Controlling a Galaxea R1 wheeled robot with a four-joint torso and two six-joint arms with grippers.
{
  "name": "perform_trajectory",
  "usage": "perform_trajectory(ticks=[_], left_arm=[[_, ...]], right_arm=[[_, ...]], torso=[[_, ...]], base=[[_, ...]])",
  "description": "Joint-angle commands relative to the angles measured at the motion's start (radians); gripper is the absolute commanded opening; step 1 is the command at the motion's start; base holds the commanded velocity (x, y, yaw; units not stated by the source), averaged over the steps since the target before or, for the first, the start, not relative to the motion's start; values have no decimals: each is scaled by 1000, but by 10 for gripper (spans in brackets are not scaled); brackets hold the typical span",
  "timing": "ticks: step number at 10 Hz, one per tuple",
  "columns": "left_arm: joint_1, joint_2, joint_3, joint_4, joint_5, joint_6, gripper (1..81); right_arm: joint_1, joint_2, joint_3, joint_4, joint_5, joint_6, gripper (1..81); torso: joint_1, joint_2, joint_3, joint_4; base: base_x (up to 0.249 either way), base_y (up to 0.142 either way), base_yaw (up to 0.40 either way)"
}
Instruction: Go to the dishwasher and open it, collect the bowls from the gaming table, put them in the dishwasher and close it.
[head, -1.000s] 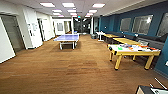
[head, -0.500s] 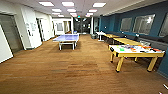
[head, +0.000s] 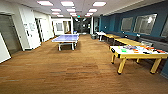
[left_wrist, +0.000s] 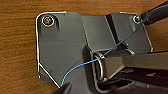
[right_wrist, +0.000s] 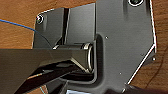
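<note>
White-topped, yellow-legged gaming table (head: 136, 52) stands right, strewn with colourful items; blue table-tennis table (head: 66, 38) far left; finger state of both grippers: cannot tell.

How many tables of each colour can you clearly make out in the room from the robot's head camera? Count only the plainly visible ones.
Blue table-tennis table: 1
White-topped gaming table with yellow legs: 1
Yellow tables along the right wall, behind it: 2
White table further back: 1
Total: 5
</note>
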Motion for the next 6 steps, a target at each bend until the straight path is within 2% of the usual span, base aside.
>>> perform_trajectory(ticks=[1,6], left_arm=[[-44,0,2,-5,47,6,811],[-47,3,-10,-4,51,1,811]], right_arm=[[47,0,6,-2,-57,-1,811],[46,0,6,-1,-57,-1,811]], torso=[[0,0,0,0],[0,0,0,0]], base=[[255,0,0],[259,0,0]])
